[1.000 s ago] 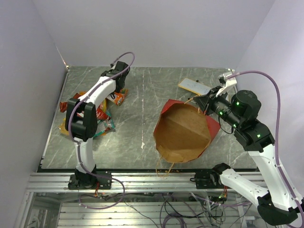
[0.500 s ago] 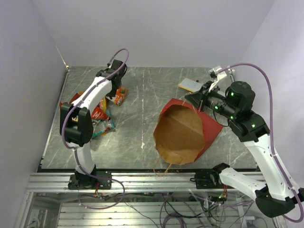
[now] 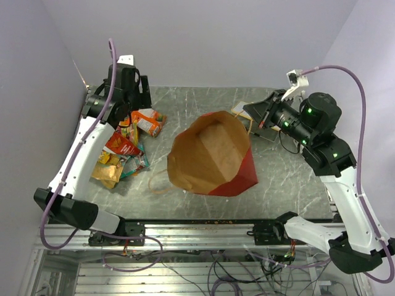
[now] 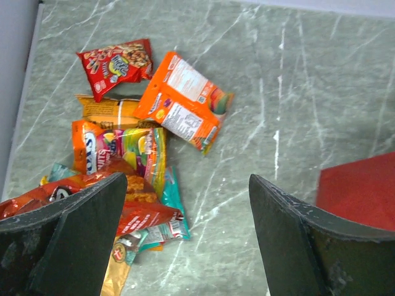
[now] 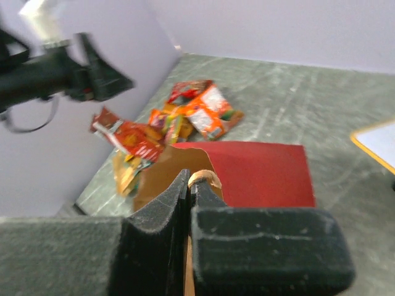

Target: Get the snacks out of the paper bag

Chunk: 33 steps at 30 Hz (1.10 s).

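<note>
Red paper bag: held up by its handle, brown inside facing up and toward the left.
Snacks: heaped on the left side of the bench, apart from the bag.
Orange packet: on the pile's edge nearest the bag.
Left end effector: fingers spread wide, holding nothing, above the pile.
Right end effector: pinched closed on the bag's rim at its tan handle.

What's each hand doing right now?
Left hand: open, holding nothing.
Right hand: closed on the paper bag, at its handle.
</note>
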Each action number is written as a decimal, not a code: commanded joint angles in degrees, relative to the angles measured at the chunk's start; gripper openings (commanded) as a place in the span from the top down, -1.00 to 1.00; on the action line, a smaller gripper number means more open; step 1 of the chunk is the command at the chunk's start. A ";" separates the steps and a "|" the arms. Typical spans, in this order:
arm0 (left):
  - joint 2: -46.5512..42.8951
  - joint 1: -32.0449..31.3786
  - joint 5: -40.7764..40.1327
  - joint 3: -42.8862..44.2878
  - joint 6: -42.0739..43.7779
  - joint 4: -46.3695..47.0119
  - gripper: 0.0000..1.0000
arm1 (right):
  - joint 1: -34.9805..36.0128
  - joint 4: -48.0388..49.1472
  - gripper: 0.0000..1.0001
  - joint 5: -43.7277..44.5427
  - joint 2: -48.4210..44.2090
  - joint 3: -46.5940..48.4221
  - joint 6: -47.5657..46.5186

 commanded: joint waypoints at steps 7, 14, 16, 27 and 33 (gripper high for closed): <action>1.22 0.24 6.63 5.08 -1.75 -2.66 -0.80 | -3.05 -22.17 1.00 37.19 5.83 0.19 7.84; -1.59 0.20 9.78 4.88 -3.75 -1.46 -0.81 | -7.65 -27.53 1.00 41.55 3.64 -4.49 3.21; -2.12 0.26 10.63 4.78 -4.33 -0.54 -0.82 | -8.05 -27.63 1.00 42.45 3.33 -4.71 0.86; -1.90 0.24 18.06 5.93 -11.00 1.69 -0.72 | -8.06 -22.19 0.27 28.96 0.93 -2.54 -8.09; -3.42 0.24 21.24 7.61 -18.75 0.86 -0.68 | -8.00 -26.13 -0.92 30.35 -0.57 3.30 -8.97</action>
